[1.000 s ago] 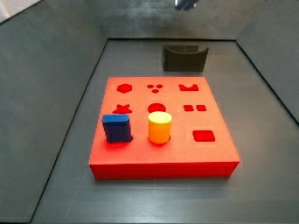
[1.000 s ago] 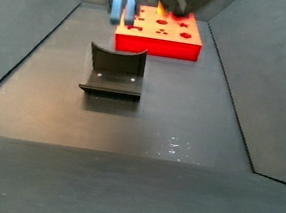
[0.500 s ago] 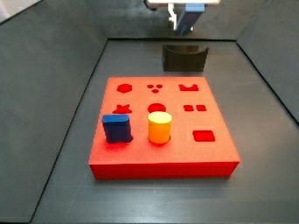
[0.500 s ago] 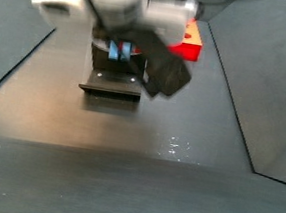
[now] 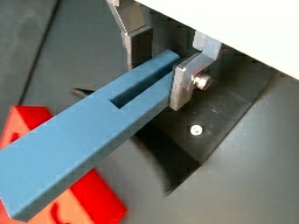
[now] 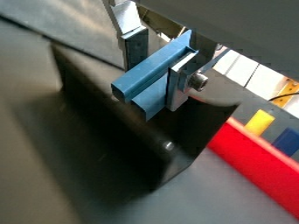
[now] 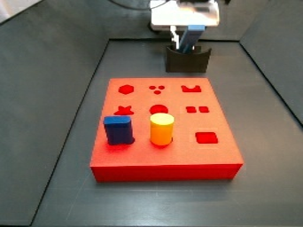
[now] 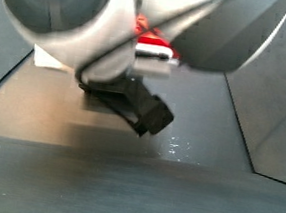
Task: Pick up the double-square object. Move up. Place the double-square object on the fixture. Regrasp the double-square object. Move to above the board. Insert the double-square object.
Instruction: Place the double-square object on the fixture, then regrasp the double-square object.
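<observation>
The double-square object (image 5: 82, 122), a long pale blue bar with a lengthwise groove, is clamped between the silver fingers of my gripper (image 5: 158, 61); it also shows in a wrist view (image 6: 152, 74). In a side view my gripper (image 7: 186, 40) hangs right over the dark fixture (image 7: 187, 60) behind the board, the bar pointing down into its notch. The fixture's dark walls lie just under the bar in a wrist view (image 6: 128, 131). The red board (image 7: 166, 133) lies in front of the fixture. In a side view the arm (image 8: 116, 34) hides the gripper and the fixture.
A dark blue peg (image 7: 117, 129) and a yellow cylinder (image 7: 161, 129) stand upright in the board's front part. Grey walls (image 7: 53, 106) slope up round the dark floor. The red board's edge shows in both wrist views (image 6: 251, 157) (image 5: 30, 131).
My gripper has come down with the bar from above the frame's top to right over the fixture. In a side view the arm has swung in and now covers the fixture.
</observation>
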